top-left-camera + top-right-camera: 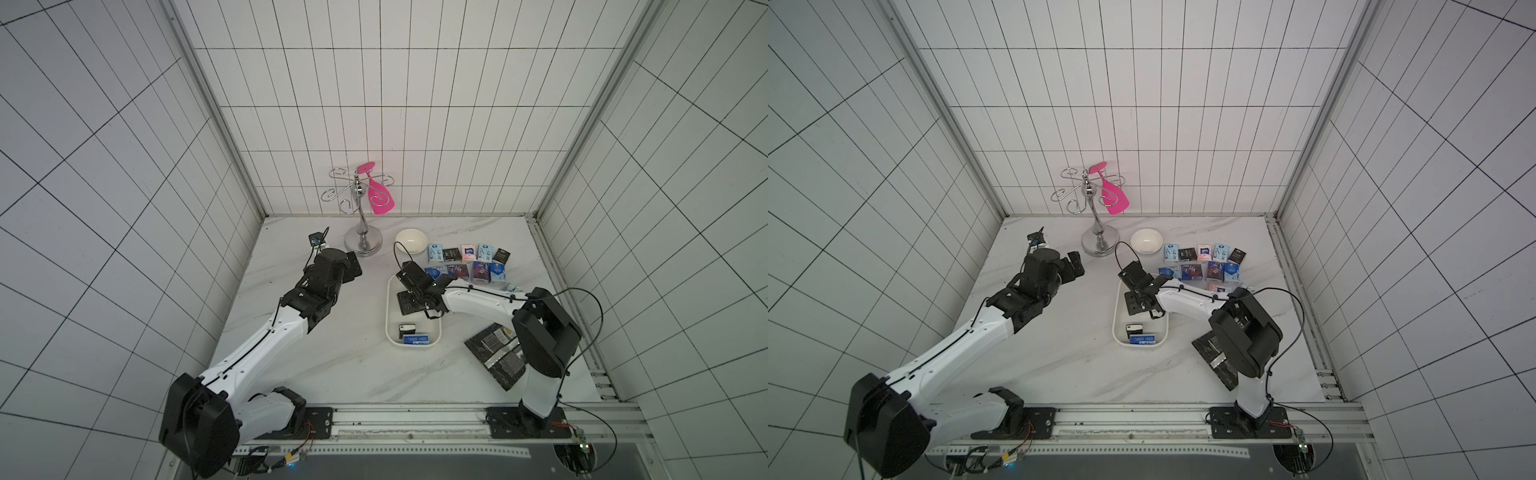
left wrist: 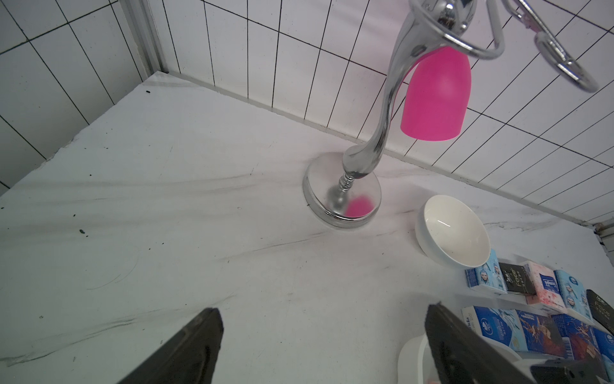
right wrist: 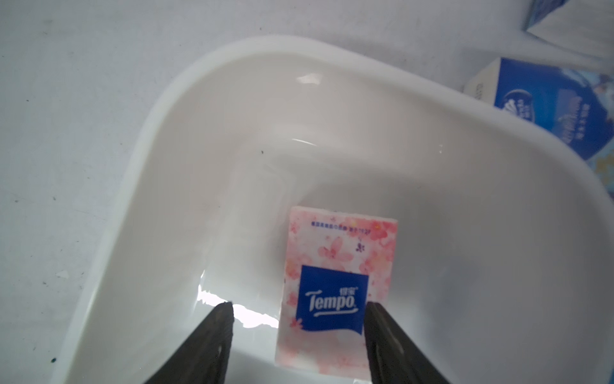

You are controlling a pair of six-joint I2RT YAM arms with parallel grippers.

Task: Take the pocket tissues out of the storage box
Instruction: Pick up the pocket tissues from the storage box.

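Top view, nearest first: a dark blue pocket-tissue packet [image 1: 416, 339] and a black-and-white packet [image 1: 407, 329] lie at the near end of the shallow white plastic storage box [image 1: 388, 316]. Farther in, the right gripper [image 3: 298, 304] hangs low over the box floor, jaws apart and holding nothing, astride a pale pink flowered packet [image 3: 335, 292] lying flat; only the right wrist view shows it, for the arm hides it from above. It should be light, soft and slick in its wrapper, so closing gently on its two long edges looks best. Left of the box, the left gripper [image 2: 322, 308] is spread wide and empty. Farthest, rows of packets [image 1: 482, 272] already out lie far right on the white marbled table [image 1: 332, 353]; the left wrist view shows their print most plainly
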